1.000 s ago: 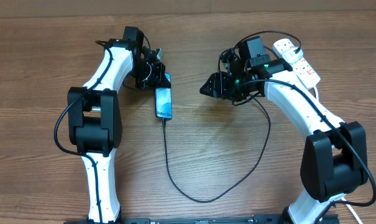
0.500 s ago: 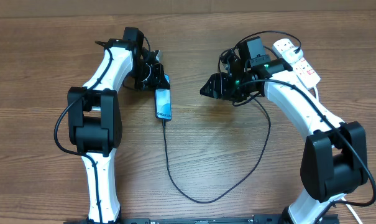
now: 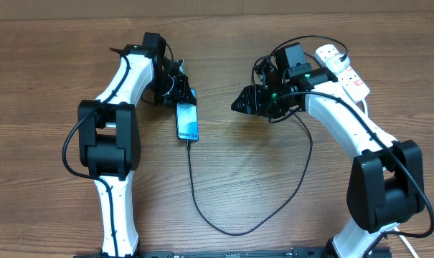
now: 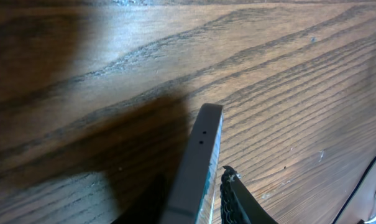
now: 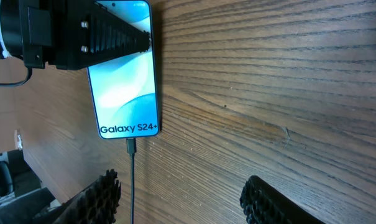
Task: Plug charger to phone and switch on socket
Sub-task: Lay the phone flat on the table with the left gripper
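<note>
Phone [image 3: 188, 122] is on the counter [image 3: 59, 215], left of centre, screen facing up, lit cyan with the Galaxy S24+ text at its near end. The charger [image 3: 195, 197] has its little connector sitting in that near edge. The black cable runs toward the front, loops round and heads back up under the right arm, where I lose it. Left end effector [image 3: 181, 92] is at the phone's far end, one finger over the screen. Honestly can't tell if it's pinching or loose. Right end effector [image 5: 180, 185] hangs near the phone's right side, jaws wide apart, nothing in them. Socket [image 3: 343, 72] sits far right, behind that arm.
</note>
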Controlling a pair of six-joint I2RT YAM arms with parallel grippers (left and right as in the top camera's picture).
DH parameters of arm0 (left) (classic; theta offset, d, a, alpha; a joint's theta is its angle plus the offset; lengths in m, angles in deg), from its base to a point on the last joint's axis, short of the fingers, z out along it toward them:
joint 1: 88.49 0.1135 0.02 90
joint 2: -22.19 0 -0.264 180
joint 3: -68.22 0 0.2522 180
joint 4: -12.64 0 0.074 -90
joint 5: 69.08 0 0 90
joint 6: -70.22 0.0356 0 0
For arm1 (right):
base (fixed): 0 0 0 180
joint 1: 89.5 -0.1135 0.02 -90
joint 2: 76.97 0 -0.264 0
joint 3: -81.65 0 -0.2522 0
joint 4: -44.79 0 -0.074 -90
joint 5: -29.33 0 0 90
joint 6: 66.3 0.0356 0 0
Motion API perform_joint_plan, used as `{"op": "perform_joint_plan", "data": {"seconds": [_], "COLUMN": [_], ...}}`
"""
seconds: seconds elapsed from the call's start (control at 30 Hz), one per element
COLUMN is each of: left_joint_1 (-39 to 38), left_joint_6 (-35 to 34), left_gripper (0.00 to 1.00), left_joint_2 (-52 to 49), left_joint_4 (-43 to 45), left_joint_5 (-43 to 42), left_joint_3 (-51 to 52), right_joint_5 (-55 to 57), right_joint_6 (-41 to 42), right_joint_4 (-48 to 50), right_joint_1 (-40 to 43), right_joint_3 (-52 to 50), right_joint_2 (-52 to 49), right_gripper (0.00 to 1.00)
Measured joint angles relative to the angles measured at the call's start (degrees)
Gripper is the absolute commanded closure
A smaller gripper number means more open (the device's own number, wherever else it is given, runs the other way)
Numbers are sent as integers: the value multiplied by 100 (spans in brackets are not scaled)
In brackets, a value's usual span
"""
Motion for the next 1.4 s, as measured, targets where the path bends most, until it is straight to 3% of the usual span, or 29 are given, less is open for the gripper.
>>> {"op": "perform_joint_plan", "data": {"seconds": [0.4,0.9,1.4], "left_joint_1": [0,0,-17], "left_joint_6": [-2,-168,-470], "left_gripper": [72,60,59], "left_joint_2": [0,0,59], "left_joint_4": [-63,-157,-271], "left_joint_5": [7,739,1335], "left_joint_3": [2,0,-11], "right_joint_5": [-2,-2,0], "right_joint_6": [-37,-59,-57], "right_joint_4": [-79,-83,-81], "right_joint_1": [0,0,0], "right_joint_3": [0,0,0], "right_joint_2": [0,0,0], "right_gripper": [37,37,37]}}
